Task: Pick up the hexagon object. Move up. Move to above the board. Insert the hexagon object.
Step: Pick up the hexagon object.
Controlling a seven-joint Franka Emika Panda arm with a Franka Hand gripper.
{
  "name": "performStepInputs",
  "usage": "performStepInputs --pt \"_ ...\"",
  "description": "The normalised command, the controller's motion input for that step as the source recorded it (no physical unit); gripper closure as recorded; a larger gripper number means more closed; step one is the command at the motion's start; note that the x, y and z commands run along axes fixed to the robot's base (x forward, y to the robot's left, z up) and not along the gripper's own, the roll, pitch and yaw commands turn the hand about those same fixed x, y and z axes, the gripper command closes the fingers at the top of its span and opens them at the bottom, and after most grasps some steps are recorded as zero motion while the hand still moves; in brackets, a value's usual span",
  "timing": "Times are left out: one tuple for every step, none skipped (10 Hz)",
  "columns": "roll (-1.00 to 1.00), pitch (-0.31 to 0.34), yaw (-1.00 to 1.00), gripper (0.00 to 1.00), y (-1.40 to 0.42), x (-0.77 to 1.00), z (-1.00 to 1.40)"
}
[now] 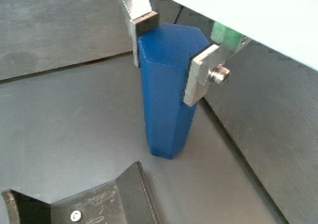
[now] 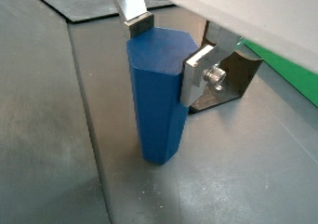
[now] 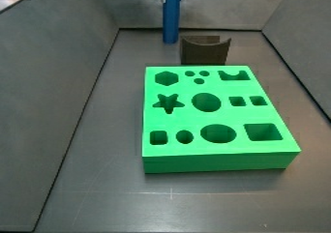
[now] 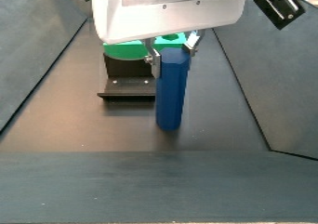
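Observation:
The hexagon object is a tall blue prism standing upright on the dark floor; it also shows in the other wrist view and in both side views. My gripper is at its top end, with one finger on each side pressing against it. In a side view the gripper hangs under the white wrist housing. The board is a bright green block with darker shaped holes, lying flat in front of the prism. A green sliver of the board shows in one wrist view.
The dark fixture stands between the prism and the board; it also shows in a side view and in both wrist views. Sloping grey walls ring the floor.

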Motion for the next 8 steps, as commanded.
performStepInputs --pt "0.0 0.0 0.0 1.0 0.0 0.0 0.0" --pt "0.0 0.0 0.0 1.0 0.0 0.0 0.0" --pt "0.0 0.0 0.0 1.0 0.0 0.0 0.0" --pt "0.0 0.0 0.0 1.0 0.0 0.0 0.0" --pt "0.0 0.0 0.0 1.0 0.0 0.0 0.0" --pt "0.0 0.0 0.0 1.0 0.0 0.0 0.0" --pt "0.0 0.0 0.0 1.0 0.0 0.0 0.0" --pt "0.0 0.0 0.0 1.0 0.0 0.0 0.0"
